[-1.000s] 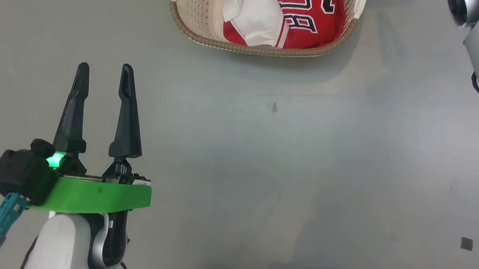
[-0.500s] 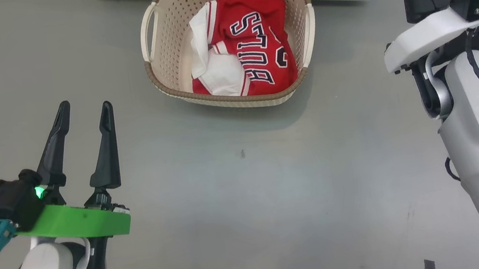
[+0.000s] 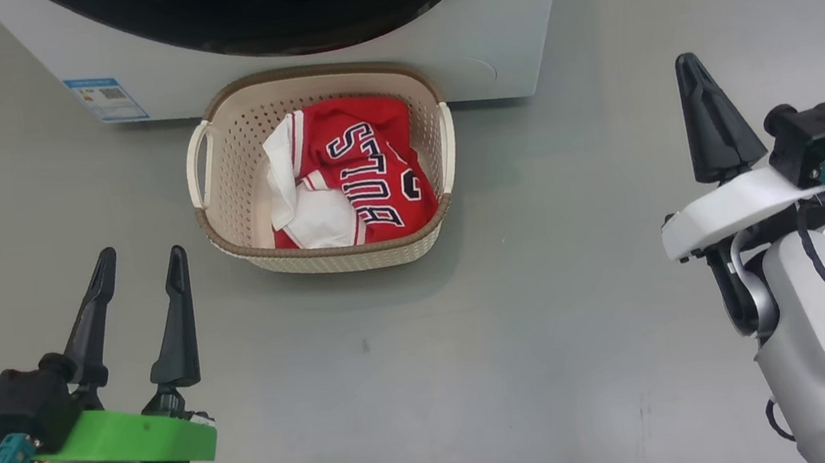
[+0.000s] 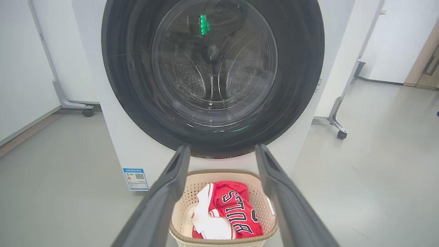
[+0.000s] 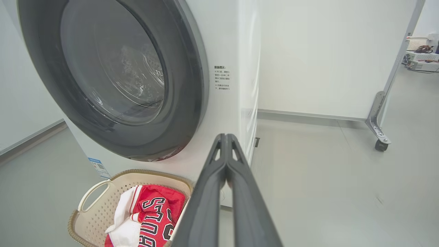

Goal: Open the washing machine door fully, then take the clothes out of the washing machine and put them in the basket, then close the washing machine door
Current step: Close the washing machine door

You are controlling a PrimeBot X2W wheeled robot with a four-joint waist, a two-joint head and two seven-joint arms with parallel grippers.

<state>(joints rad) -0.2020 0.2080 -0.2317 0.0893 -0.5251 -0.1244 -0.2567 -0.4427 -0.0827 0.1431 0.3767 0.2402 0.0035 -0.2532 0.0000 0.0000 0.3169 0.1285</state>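
- Your left gripper (image 3: 141,255) is at the near left, over the grey floor (image 3: 482,383). Its two dark fingers stand wide apart and hold nothing.
- Your right gripper (image 3: 688,67) is at the near right. Its two fingers are pressed tight together, with nothing between them.
- The basket (image 3: 340,260) sits on the floor in the middle, farther away than the two grippers. It is just in front of the washing machine (image 3: 507,40).
- The clothes (image 3: 365,181) lie bunched up inside the basket. One part is red with dark letters, and the part on the left is white.
- The washing machine door (image 4: 212,68) is shut flat against the big white machine. Through its round glass you can see the drum (image 4: 188,78) with its little dimples.
- A small blue and white sticker (image 3: 106,98) is low on the machine's front, on the left.
- Both grippers are well apart from the basket and touch nothing.
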